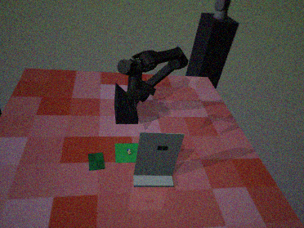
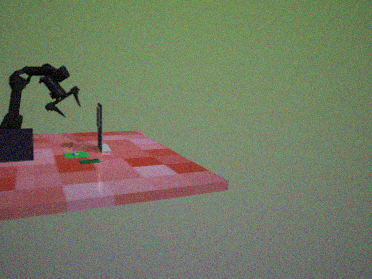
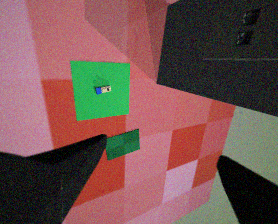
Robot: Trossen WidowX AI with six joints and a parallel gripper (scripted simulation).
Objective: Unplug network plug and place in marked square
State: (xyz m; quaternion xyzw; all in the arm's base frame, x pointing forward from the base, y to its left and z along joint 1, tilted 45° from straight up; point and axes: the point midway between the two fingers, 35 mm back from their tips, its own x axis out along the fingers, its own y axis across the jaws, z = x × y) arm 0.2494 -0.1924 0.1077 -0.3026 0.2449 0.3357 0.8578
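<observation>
The plug [image 1: 129,151] [image 2: 76,153] [image 3: 103,90], small, pale with a blue end, lies on the bright green marked square [image 1: 122,158] [image 2: 68,156] [image 3: 86,109], well inside its edges and out of the socket. The upright grey panel [image 1: 157,160] [image 2: 99,126] [image 3: 205,65] stands beside the square; two dark openings show on its dark face in the wrist view. My gripper [image 2: 71,111] [image 3: 160,149] is wide open with nothing between its fingers. It is in the air, higher than the plug and back from the panel, touching neither. The state of the plug's tab is too small to tell.
A smaller dark green patch [image 1: 96,161] [image 2: 90,161] [image 3: 123,144] lies on the table near the marked square. The panel has a pale foot [image 1: 153,181] [image 2: 106,149]. A tall dark pedestal [image 1: 212,46] stands beyond the table's far edge.
</observation>
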